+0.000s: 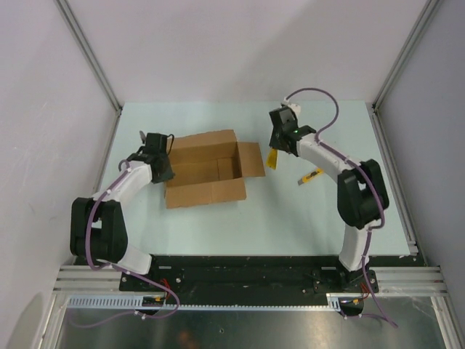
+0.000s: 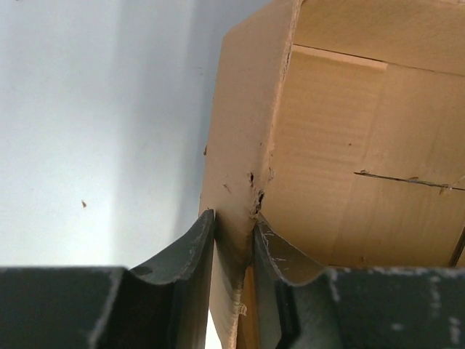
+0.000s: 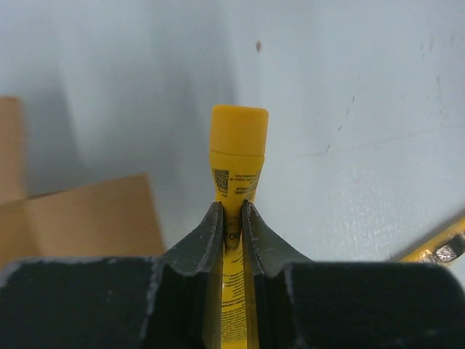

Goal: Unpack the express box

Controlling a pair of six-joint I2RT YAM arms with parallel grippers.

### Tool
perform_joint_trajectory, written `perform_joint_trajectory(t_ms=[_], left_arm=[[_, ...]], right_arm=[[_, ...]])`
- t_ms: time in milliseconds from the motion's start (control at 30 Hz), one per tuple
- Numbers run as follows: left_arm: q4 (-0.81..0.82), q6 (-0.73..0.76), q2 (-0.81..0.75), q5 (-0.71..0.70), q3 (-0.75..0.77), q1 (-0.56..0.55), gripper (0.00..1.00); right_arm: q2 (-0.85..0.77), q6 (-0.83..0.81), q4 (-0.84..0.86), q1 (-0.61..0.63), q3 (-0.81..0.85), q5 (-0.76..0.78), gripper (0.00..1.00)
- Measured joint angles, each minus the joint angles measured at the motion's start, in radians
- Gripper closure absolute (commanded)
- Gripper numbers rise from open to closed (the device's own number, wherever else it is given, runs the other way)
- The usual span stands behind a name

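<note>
Table (image 1: 218, 225) carries the express box (image 1: 211, 169) left of centre, its 4 flaps open and its long axis running left-right. Left gripper (image 2: 232, 225) pinches its left wall. Right gripper (image 3: 232, 218) clamps a yellow tube (image 3: 238, 138), print too small to read. Utility knife (image 1: 311, 175) lies nearby, right of the box.

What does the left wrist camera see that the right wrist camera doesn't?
Only the left wrist view shows the left end effector pinching a wall of the express box, plus the box's inside. Only the right wrist view shows the right end effector holding a yellow tube, with a utility knife poking in at the lower right corner. Both views show some brown cardboard and the pale table.
</note>
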Motion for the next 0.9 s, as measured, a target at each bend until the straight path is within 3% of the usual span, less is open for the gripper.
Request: perform_joint_trajectory(t_ms=[100,200,233,267,367,467,600,733,900], left_arm=[[-0.012,0.001,0.000,-0.002,0.002,0.021,0.65],[-0.017,0.008,0.000,-0.002,0.005,0.032,0.52],[-0.017,0.007,0.000,-0.003,0.006,0.035,0.47],[-0.018,0.008,0.000,-0.003,0.008,0.036,0.45],[-0.018,0.008,-0.001,-0.002,0.015,0.037,0.37],[-0.022,0.007,-0.002,0.005,0.029,0.037,0.32],[-0.035,0.006,-0.021,0.018,0.054,0.037,0.20],[-0.046,0.008,-0.091,0.027,0.079,0.037,0.02],[-0.047,0.010,-0.217,0.033,0.094,0.037,0.00]], right_arm=[[0.098,-0.009,-0.030,0.001,0.001,0.003,0.97],[0.193,-0.012,-0.079,0.002,0.005,0.014,0.95],[0.225,-0.012,-0.097,0.002,0.006,0.022,0.91],[0.232,-0.012,-0.103,0.004,0.015,0.029,0.77],[0.230,-0.016,-0.107,0.008,0.033,0.045,0.57],[0.233,-0.023,-0.131,0.007,0.033,0.053,0.45],[0.227,-0.024,-0.142,0.007,0.031,0.070,0.33],[0.172,-0.023,-0.154,0.007,0.013,0.087,0.25],[-0.008,-0.024,-0.159,0.007,-0.023,0.097,0.15]])
